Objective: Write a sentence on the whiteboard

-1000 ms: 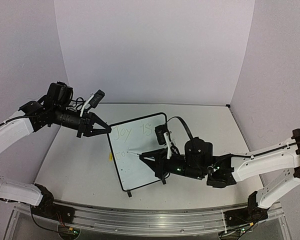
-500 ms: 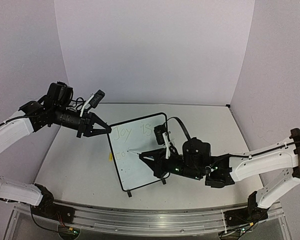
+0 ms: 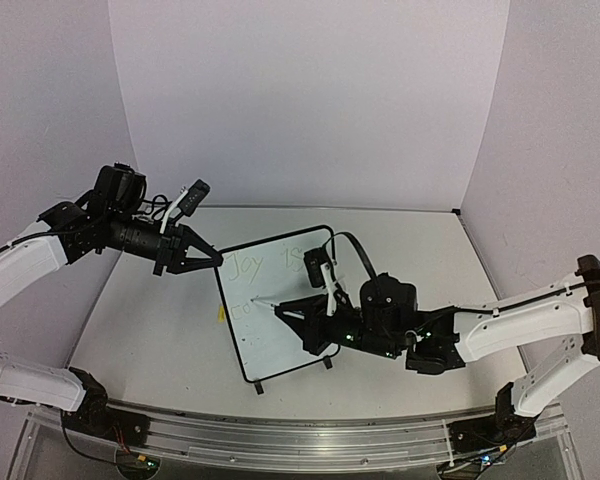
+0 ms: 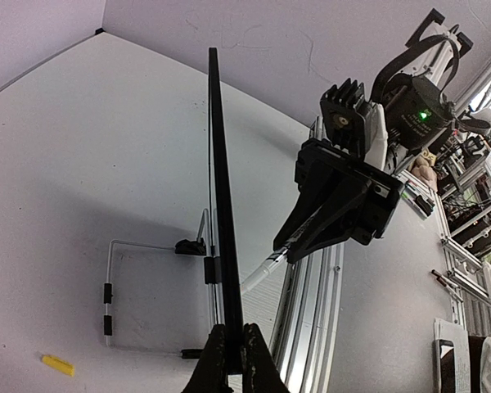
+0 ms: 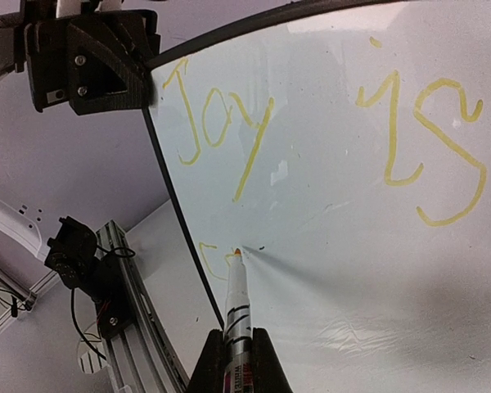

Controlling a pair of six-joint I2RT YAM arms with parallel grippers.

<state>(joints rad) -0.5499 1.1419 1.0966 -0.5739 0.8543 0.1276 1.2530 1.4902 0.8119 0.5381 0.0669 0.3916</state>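
Step in hand: writing the second line of the sentence (image 5: 311, 139), as I judge it. The top line is done and the lower one is barely begun.
Next move: short, light strokes running rightward under the top line, with the tip pressed evenly while the board is braced from the other side. Too hard a push could tilt it on its feet.
Left gripper (image 3: 205, 258): pinched narrow on the board's upper left corner. The left wrist view shows the fingers clamping the thin black frame edge-on.
Small yellow piece (image 3: 221, 313): lies on the tabletop (image 3: 150, 330) just beside the board's left edge; perhaps a pen cap, too small to tell.
Whiteboard (image 3: 270, 345): stands upright on two small black feet near the middle of the tabletop, angled, its face toward the right arm. White surface, thin black frame, rounded corners.
Sentence, as it looks: thin, faint yellow handwriting. "Joy is" on top; below it only a curled first letter and a round second one at the left.
Marker (image 5: 237, 299): white barrel with a yellow tip, which sits at the surface right beside that second letter.
Right gripper (image 5: 237, 348): closed on the marker's barrel, pointing it at the board's left half.
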